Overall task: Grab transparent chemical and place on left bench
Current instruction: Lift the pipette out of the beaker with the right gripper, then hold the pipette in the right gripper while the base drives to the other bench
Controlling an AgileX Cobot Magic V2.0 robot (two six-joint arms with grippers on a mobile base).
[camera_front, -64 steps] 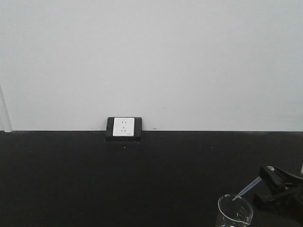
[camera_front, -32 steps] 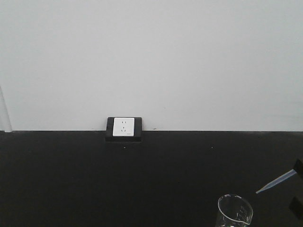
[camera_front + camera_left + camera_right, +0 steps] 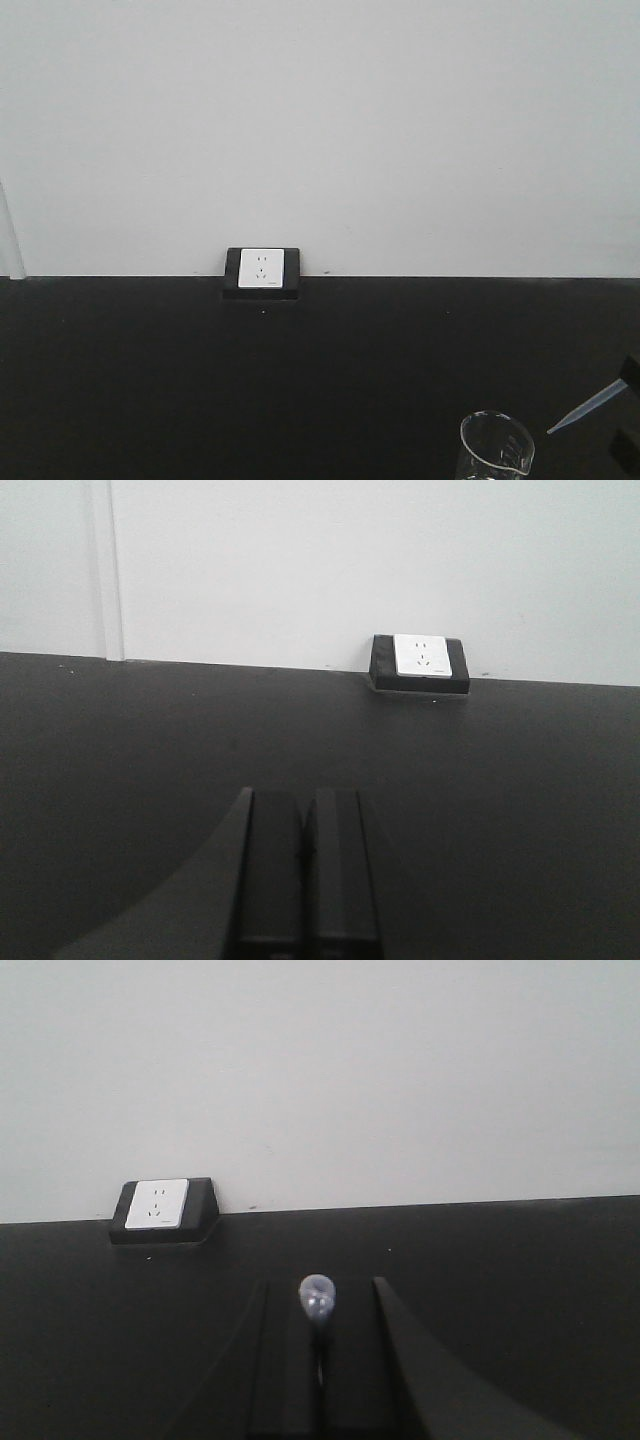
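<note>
Right hand (image 3: 319,1332) clamped on transparent pipette (image 3: 590,408), tip just beside beaker (image 3: 497,446); left hand (image 3: 305,815) pressed closed.

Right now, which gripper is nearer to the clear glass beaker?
Right. The right gripper, holding a translucent plastic pipette, is just right of the clear glass beaker; the shut left gripper is well away, left of the white wall socket.

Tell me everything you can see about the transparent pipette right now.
The transparent pipette is slim, colourless, translucent plastic. The front view shows its tapered stem slanting down-left, tip in the air right of the glass beaker, touching nothing. The right wrist view shows its rounded bulb end-on, held between the fingers of the right gripper. Any liquid inside cannot be told.
</note>
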